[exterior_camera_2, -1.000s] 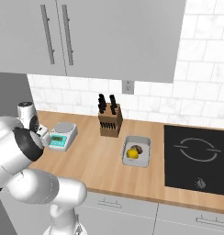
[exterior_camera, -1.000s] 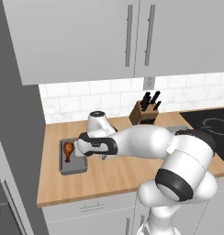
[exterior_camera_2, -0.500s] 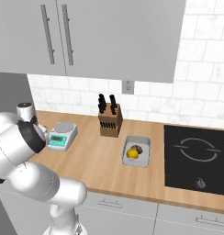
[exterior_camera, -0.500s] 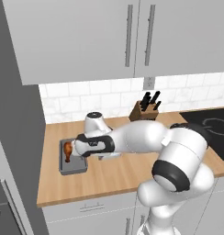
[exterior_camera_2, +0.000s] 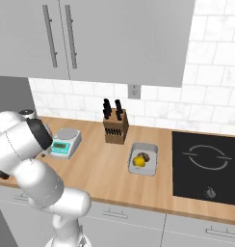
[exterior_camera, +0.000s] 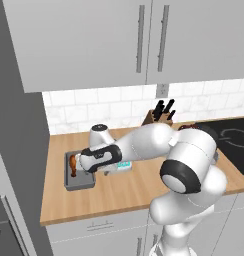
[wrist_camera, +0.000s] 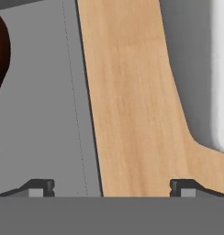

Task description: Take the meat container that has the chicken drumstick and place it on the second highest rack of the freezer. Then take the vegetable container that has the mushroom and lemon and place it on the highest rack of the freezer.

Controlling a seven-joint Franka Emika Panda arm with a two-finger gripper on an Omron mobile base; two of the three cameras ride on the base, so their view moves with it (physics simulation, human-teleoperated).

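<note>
Gripper (exterior_camera: 78,169) low over meat container (exterior_camera: 79,181), chicken drumstick (exterior_camera: 72,163) just beside it; right base view: vegetable container (exterior_camera_2: 144,158) with lemon (exterior_camera_2: 139,161) and mushroom (exterior_camera_2: 146,157) well apart from arm; hand view: jaws spread wide, straddling container wall (wrist_camera: 84,124), drumstick (wrist_camera: 1,46) off to one side.

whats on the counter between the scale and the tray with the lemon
The knife block stands between the scale and the lemon tray, a little behind their line, in the right base view.
</note>
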